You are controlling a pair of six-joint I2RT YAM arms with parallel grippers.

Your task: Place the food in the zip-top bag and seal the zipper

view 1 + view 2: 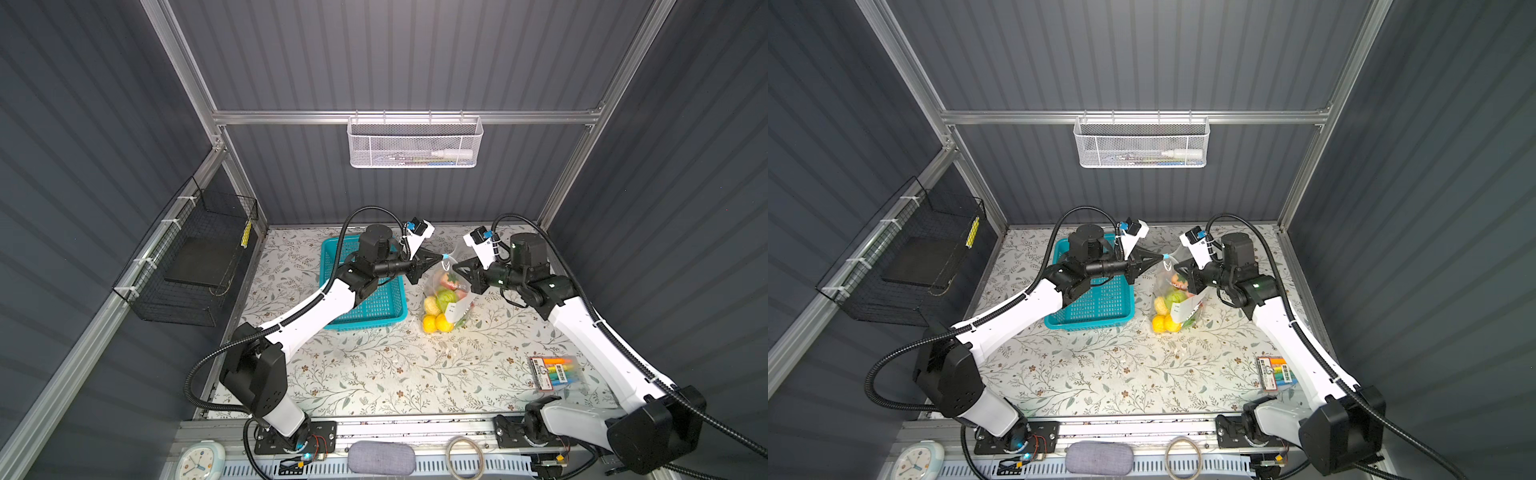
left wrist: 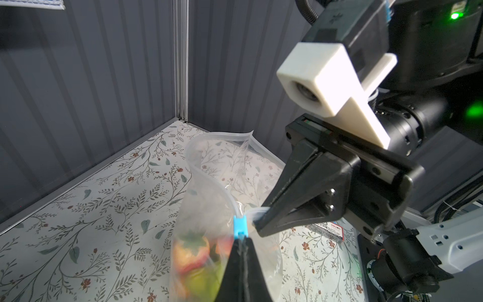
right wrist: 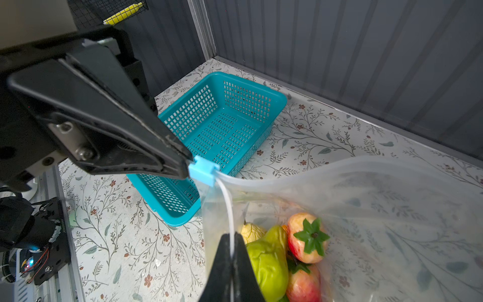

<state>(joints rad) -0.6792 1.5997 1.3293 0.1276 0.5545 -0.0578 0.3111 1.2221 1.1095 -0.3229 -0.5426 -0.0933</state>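
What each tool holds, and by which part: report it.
Left tool: the zip-top bag, by its zipper end at the blue slider. Right tool: the same zipper, further along.

Food (image 1: 435, 321) lies in the zip-top bag (image 1: 436, 274), right of the basket (image 1: 365, 322) (marker pack (image 1: 555, 372) front-right).

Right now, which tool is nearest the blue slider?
The left tool, tips shut on the slider's end; the right tool pinches the zipper strip farther along.

even, soft light; wrist views blur close up, edges bend.
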